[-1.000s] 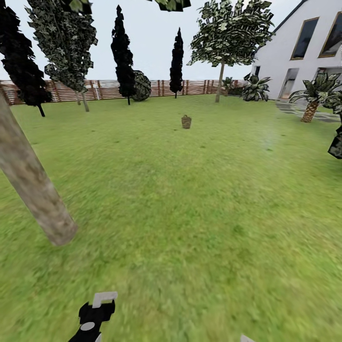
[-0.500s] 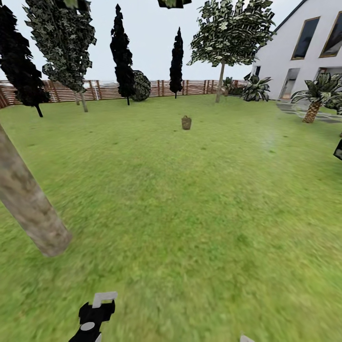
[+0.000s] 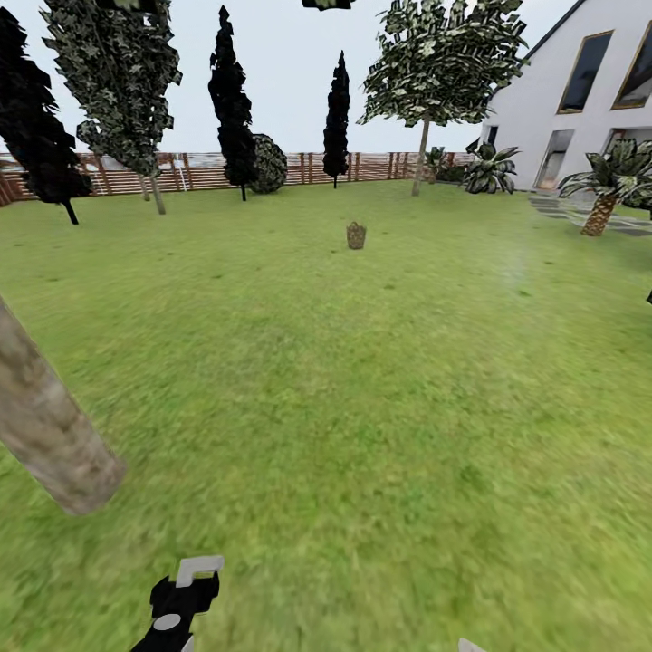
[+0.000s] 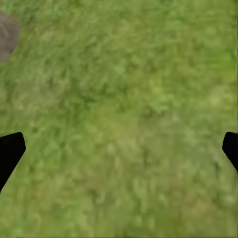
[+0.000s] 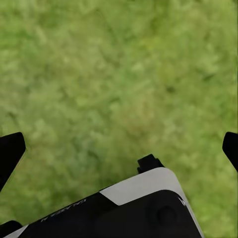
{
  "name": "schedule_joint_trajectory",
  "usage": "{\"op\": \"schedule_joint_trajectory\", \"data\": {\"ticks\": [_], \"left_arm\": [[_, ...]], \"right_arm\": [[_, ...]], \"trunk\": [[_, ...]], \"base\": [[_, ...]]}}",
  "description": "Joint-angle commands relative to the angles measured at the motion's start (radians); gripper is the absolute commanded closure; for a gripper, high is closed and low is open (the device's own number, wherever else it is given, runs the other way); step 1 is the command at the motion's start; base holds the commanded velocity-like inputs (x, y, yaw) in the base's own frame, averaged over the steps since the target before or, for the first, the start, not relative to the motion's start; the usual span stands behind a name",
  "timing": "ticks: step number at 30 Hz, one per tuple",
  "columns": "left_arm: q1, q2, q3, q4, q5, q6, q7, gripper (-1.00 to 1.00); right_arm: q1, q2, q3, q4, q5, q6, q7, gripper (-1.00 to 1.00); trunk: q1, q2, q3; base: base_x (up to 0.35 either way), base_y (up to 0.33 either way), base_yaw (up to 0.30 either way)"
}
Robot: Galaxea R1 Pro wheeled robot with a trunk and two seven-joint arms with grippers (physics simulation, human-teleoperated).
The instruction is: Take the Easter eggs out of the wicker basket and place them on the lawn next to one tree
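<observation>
The wicker basket [image 3: 356,235] stands far ahead on the lawn [image 3: 362,380], small and tan-brown. The Easter eggs are hidden at this distance. A thick grey-brown tree trunk [image 3: 50,435] leans close at my left, and its base shows as a grey patch [image 4: 6,34] in the left wrist view. My left gripper [image 4: 119,153] hangs open over bare grass, with its arm [image 3: 177,602] low in the head view. My right gripper [image 5: 119,148] is also open over grass, holding nothing.
Another tree [image 3: 421,149] with a grey-brown trunk stands at the far side near the white house [image 3: 580,100]. Dark cypresses [image 3: 234,100] and a wooden fence [image 3: 208,170] line the back. A palm [image 3: 599,204] is at right. My own base [image 5: 124,208] shows under the right gripper.
The whole head view has shifted: the near trunk slid down and left and the basket sits slightly lower, so the camera moved forward. Both grippers stay open.
</observation>
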Motion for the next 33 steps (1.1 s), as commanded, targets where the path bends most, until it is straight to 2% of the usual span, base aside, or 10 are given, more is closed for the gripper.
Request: {"op": "schedule_joint_trajectory", "data": {"ticks": [1, 33], "left_arm": [[-0.001, -0.001, 0.006, 0.001, -0.010, -0.003, 0.001, -1.00], [-0.001, -0.001, 0.006, 0.004, -0.012, -0.003, 0.001, -1.00]], "right_arm": [[-0.001, 0.001, -0.002, 0.000, -0.010, -0.004, -0.001, -1.00], [-0.001, -0.001, -0.003, 0.001, -0.007, -0.004, -0.001, -1.00]], "trunk": [[0.001, -0.002, -0.002], [0.001, -0.002, -0.002]], "base": [[0.330, 0.000, 0.000], [0.330, 0.000, 0.000]]}}
